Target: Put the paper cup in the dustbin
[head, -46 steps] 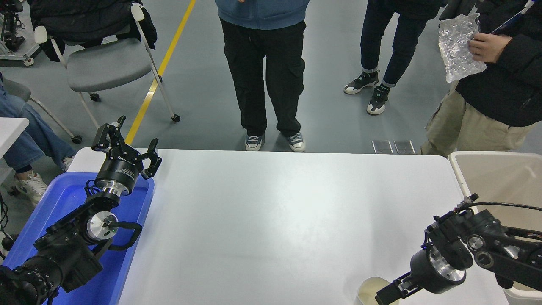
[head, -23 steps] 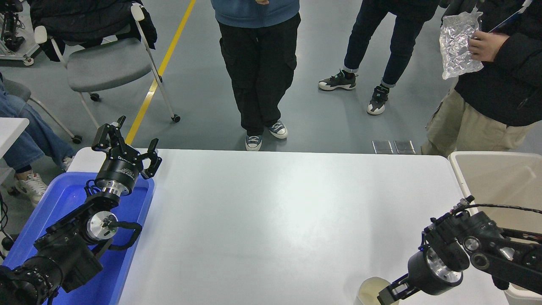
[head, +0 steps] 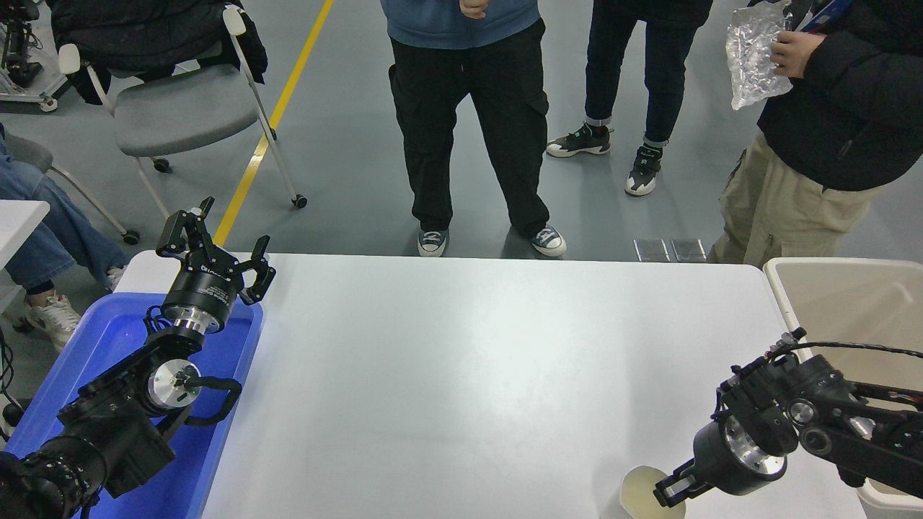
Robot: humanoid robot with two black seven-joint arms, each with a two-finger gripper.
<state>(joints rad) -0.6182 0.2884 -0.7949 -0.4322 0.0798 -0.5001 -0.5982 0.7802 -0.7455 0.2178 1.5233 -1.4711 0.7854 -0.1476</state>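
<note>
Paper cup upright at bench near edge, 5 o'clock corner, cream interior facing up, long axis vertical. Right gripper at cup rim, 3 o'clock side, one finger over or inside mouth; closure on wall not discernible. Right arm entering from 4 o'clock, wrist pitched down toward 8 o'clock. Dustbin off bench right end, 2 o'clock from cup, near. Judged transfer direction: lift, then toward 2 o'clock. Left gripper parked over blue tray at 9 o'clock, fingers spread wide, well apart from cup.
</note>
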